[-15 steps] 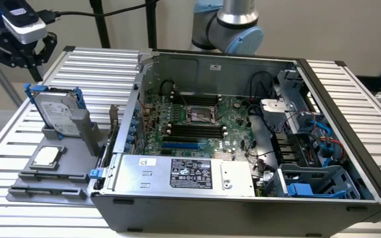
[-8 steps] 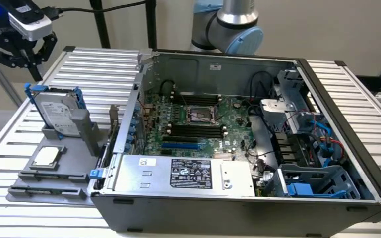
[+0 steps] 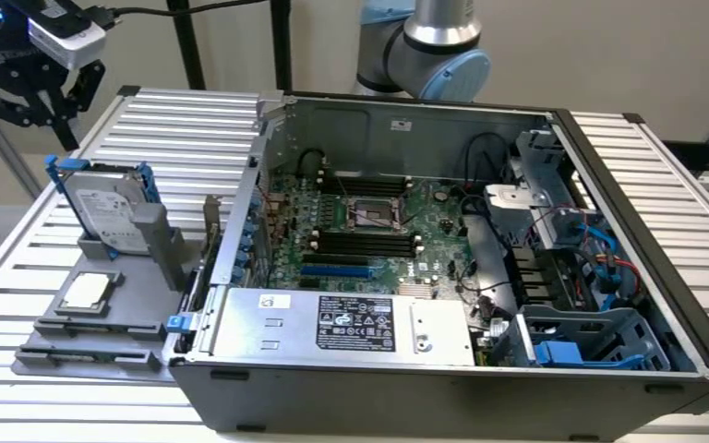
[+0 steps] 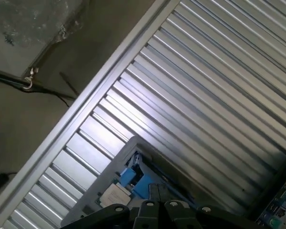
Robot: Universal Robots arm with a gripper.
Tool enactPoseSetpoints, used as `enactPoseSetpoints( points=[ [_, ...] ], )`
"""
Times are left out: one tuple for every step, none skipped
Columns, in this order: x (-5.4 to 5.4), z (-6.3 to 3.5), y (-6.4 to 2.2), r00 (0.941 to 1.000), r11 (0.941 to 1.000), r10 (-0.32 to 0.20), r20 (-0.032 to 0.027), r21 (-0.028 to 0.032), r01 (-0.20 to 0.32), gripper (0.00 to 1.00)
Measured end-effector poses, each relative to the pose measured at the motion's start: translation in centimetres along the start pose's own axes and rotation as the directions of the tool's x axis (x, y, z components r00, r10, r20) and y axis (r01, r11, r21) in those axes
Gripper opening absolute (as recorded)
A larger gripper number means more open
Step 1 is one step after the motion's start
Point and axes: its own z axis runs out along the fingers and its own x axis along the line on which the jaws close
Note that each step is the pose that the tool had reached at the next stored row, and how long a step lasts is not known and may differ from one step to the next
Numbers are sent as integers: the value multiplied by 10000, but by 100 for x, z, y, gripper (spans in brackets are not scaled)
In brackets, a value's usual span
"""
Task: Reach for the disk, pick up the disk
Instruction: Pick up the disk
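Note:
The disk (image 3: pixel 106 208) is a silver-grey hard drive with blue rails and a white label. It stands on edge in a grey holder (image 3: pixel 145 249) on the ribbed table, at the exterior view's left. My gripper (image 3: pixel 29 103) hangs well above and behind it at the exterior view's upper left, apart from it. Its black fingers are shut with nothing between them. In the wrist view the disk's blue-railed top edge (image 4: pixel 136 179) shows just ahead of the shut gripper (image 4: pixel 157 209).
A small square chip (image 3: pixel 88 291) lies on the grey base plate (image 3: pixel 84 355) in front of the disk. An open computer case (image 3: pixel 453 249) with motherboard, cables and power supply takes up the middle and right. The ribbed table (image 3: pixel 182 120) edge drops to the floor behind the gripper.

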Motion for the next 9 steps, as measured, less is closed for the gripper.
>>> enactPoseSetpoints(
  points=[
    [0, -1, 0, 9998, 9998, -181, -6, 0, 181, 11],
    [0, -3, 0, 9993, 9993, -365, -13, 0, 365, 11],
    [0, -4, 1, 9985, 9985, -549, -20, -1, 549, 11],
    [0, -4, 0, 9973, 9973, -730, -26, -1, 730, 11],
    [0, -4, 0, 9959, 9959, -902, -30, -1, 902, 11],
    [0, -4, 0, 9941, 9941, -1082, -37, -1, 1082, 11],
    [0, -5, 0, 9920, 9920, -1265, -44, -1, 1265, 11],
    [0, -4, 0, 9895, 9895, -1444, -50, -1, 1444, 11],
    [0, -4, 0, 9867, 9867, -1627, -57, -1, 1627, 11]
  ],
)
